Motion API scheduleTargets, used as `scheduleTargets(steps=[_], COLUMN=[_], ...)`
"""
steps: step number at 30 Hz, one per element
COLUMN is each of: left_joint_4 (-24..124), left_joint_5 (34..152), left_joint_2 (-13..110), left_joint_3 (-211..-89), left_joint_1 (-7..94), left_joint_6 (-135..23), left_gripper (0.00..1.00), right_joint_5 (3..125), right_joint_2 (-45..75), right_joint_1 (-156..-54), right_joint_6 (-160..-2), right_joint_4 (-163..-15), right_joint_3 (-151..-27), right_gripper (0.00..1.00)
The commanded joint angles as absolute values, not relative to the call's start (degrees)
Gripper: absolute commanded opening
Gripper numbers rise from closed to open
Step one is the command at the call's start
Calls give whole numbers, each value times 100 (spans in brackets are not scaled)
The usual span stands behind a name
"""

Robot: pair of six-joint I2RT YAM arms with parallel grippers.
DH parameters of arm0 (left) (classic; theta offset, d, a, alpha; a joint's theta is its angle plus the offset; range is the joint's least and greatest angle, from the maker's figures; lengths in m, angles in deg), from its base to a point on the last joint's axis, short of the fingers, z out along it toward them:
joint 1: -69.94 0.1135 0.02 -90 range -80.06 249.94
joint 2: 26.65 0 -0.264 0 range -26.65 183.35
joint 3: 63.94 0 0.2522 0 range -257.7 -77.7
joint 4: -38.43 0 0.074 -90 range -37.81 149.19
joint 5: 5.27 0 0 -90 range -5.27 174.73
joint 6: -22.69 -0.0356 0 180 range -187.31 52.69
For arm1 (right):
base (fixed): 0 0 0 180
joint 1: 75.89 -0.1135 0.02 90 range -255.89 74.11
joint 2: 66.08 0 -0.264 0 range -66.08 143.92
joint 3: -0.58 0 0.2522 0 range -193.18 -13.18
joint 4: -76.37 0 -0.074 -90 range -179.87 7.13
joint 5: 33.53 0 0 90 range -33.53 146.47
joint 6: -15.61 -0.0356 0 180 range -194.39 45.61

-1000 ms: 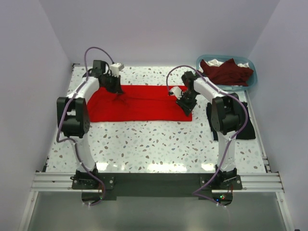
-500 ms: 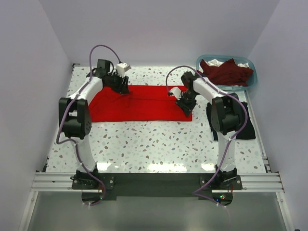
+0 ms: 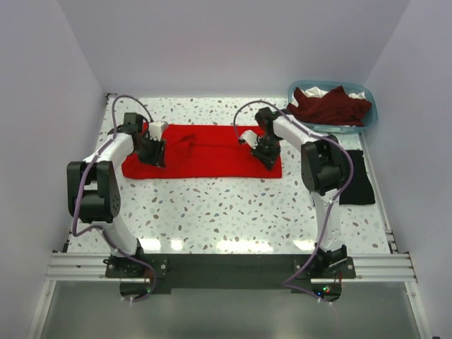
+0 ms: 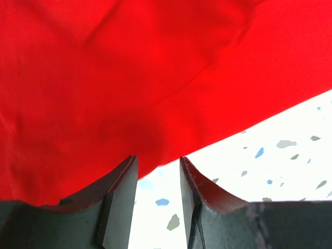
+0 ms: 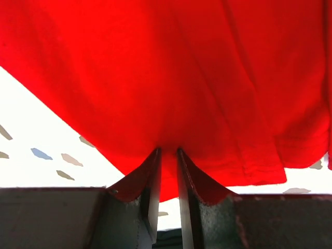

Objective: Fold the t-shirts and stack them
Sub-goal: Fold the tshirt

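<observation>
A: Where is the red tee lying?
B: It's stretching as a flat, creased band across the speckled worktop toward 12 o'clock. Open worktop is showing toward 6.
A: And the hands?
B: The right hand is slightly open at the cloth near its 3 o'clock end. The left hand is sitting released at 9 o'clock, fingers parted. The black tee is lying along the worktop's 3 o'clock edge.

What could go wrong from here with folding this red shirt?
The left gripper is open at the red t-shirt edge, with table showing between its fingers; closing there may catch little or no cloth. The right gripper is slightly open at the cloth, so lifting now might leave it behind.
</observation>
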State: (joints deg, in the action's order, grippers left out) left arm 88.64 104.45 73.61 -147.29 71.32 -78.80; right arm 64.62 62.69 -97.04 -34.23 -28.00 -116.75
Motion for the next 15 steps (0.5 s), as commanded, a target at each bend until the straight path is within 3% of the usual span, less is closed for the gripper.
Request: scheduleTargets(steps=[1, 10, 15], left_joint_4=[9008, 8858, 9225], left_joint_5=[9644, 8833, 9227], left_joint_2=[7389, 8644, 10050], left_joint_3=[-14609, -15257, -17328], left_joint_1=[7213, 7292, 7196], left_joint_6=[-7619, -8005, -8347], left_gripper=[42, 41, 43], right_joint_5=[6026, 6252, 7587], right_joint_2=[6356, 5285, 4625], right_joint_1=[-9918, -10866, -11684], right_joint_6=[-3089, -2992, -3071], right_joint_4=[-2957, -2879, -2204], right_joint_3=[-11173, -9282, -9323], right_gripper=[22, 19, 21])
